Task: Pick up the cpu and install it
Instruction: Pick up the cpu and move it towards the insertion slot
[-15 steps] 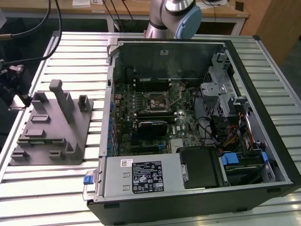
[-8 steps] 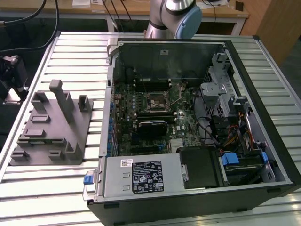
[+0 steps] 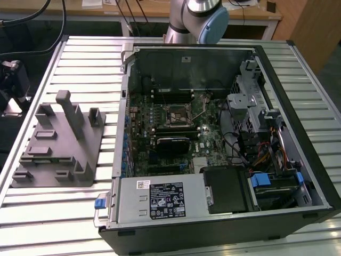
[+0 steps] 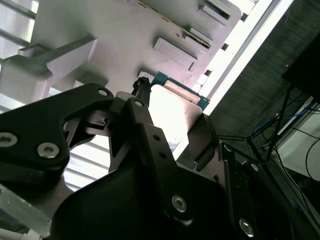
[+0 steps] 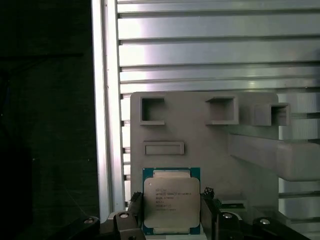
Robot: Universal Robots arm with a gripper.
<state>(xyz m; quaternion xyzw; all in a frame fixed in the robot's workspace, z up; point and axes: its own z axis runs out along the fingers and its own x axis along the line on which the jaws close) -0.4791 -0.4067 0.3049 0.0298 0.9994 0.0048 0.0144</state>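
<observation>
Pincer (image 5: 171, 198) grips the cpu (image 5: 171, 201) by two opposite edges at the grey fixture's (image 5: 200, 140) rim.

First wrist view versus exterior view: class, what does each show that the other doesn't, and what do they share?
First wrist view: the cpu, silvery top, green rim, at the claw. Exterior view: the open computer case, its motherboard socket and part of the robot arm. Shared: the grey fixture on the slatted table.
</observation>
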